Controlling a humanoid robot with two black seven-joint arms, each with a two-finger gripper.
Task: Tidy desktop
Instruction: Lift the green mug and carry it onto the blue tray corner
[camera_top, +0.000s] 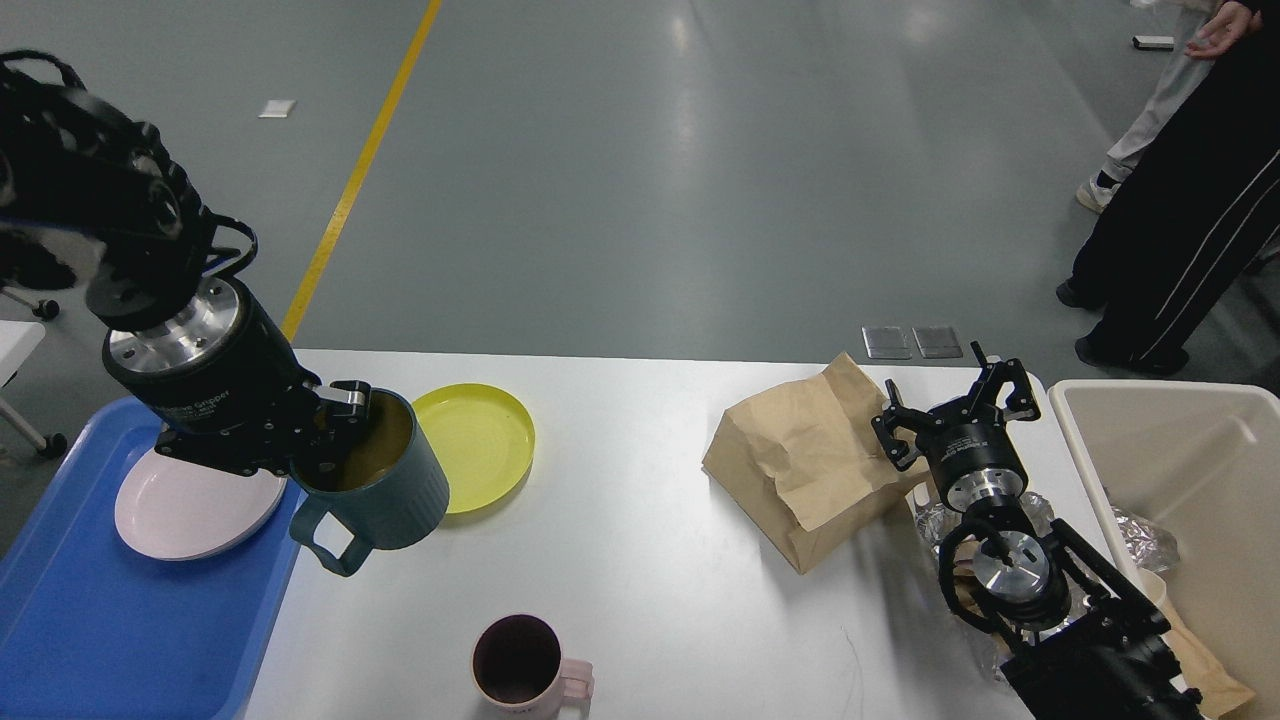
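The white desktop (640, 560) spans the view. My left gripper (325, 440) is shut on the rim of a dark teal mug (375, 490) with a yellow inside and holds it in the air between the blue tray (110, 630) and the yellow plate (480, 440). A pink mug (520, 662) stands at the front edge. A crumpled brown paper bag (800, 460) lies at the right. My right gripper (955, 405) is open and empty, just right of the bag.
A pale pink plate (190, 510) lies in the blue tray. A beige bin (1190, 470) at the far right holds foil and paper. Crumpled foil (930, 520) lies under my right arm. People (1190, 200) stand on the floor beyond the table.
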